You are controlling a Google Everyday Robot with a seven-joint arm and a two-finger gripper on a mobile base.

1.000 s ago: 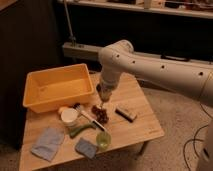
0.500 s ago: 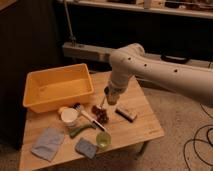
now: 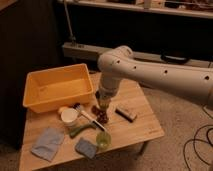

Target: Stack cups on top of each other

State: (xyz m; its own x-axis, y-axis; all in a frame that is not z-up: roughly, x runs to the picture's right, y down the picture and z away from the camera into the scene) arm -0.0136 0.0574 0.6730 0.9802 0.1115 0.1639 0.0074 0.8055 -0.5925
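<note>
A small clump of dark red-brown grapes lies on the wooden table (image 3: 145, 127) near its middle. The pale green cup (image 3: 103, 139) stands closer to the front edge, directly in front of the grapes. My gripper (image 3: 103, 103) hangs from the white arm (image 3: 150, 72), points down and is well above the table. Its fingers are shut, and I see nothing held between them. The arm hides part of the table behind the gripper.
A yellow bin (image 3: 56, 87) fills the back left of the table. A white bowl (image 3: 69, 116) and a white utensil (image 3: 90, 120) lie left of the grapes, and a dark block (image 3: 126, 112) to their right. A blue cloth (image 3: 47, 144) and sponge (image 3: 86, 148) lie front left.
The arm's elbow swung to the right and the gripper shifted slightly right, then came back and a little lower over the table. The cups have not moved.
</note>
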